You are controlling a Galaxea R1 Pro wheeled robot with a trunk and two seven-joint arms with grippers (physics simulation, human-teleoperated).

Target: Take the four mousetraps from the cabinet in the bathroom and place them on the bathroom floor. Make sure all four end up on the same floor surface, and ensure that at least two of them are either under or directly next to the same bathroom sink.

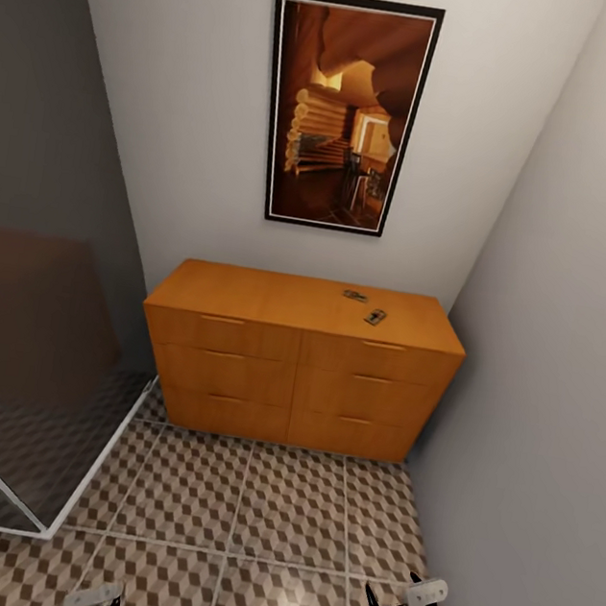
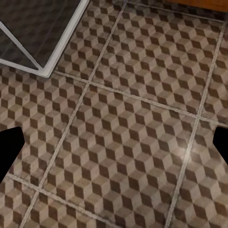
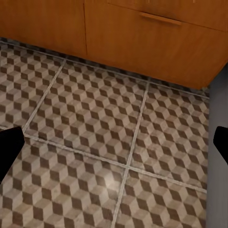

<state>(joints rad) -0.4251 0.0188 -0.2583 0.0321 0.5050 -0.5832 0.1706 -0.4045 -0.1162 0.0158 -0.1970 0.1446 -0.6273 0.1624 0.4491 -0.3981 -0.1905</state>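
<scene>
Head view: two mousetraps (image 1: 365,308) sit atop the cabinet (image 1: 299,361), well ahead. Left wrist: left hand (image 2: 114,147) spread, empty over the bathroom floor (image 2: 123,133). Right wrist: right hand (image 3: 114,145) spread too. Approach step; next, roll closer and reach.

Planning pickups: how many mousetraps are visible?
2: small dark mousetraps on the orange-brown wooden cabinet top, right side, one behind the other. More may be hidden.
</scene>
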